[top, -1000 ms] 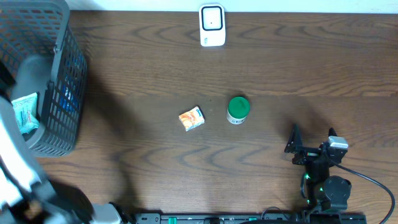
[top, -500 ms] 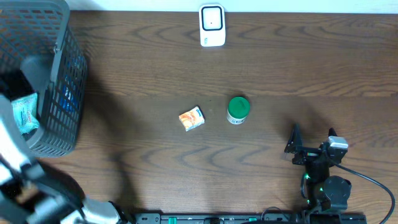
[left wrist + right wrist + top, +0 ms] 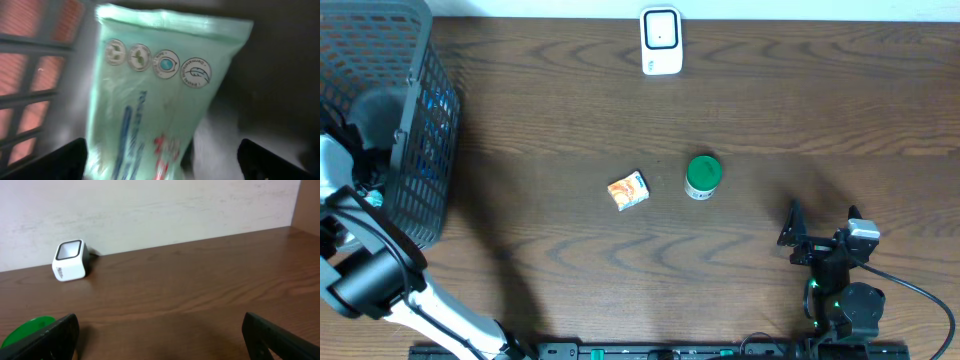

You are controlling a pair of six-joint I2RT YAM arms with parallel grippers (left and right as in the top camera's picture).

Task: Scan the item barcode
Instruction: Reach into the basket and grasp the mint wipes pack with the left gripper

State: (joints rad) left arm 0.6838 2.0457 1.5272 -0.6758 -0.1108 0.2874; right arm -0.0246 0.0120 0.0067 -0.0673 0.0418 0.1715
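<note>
Hanging over the basket, left pincer (image 3: 162,162): we see its two dark fingertips in the bottom corners of the wrist view, spread wide and clamping nothing.
Basket (image 3: 420,120): grey mesh, at the far left edge of the table (image 3: 820,120), with the left arm reaching down into it.
Green packet (image 3: 160,95): lies inside the basket, just ahead of the parted left fingers; we make out four round emblems along its top, while the lower print is blurred.
Orange box (image 3: 628,190): rests slightly askew on the dark wood near mid-table, well apart from both arms.
Scanner (image 3: 661,41): white, at the table's far edge, its dark-rimmed window on top.
Green-lidded tub (image 3: 702,177): upright, just right of the orange box.
Right pincer (image 3: 160,337): jaws wide and empty, low at the near right of the table; from its wrist view we look across the wood toward the scanner, with the green lid in the left corner.
</note>
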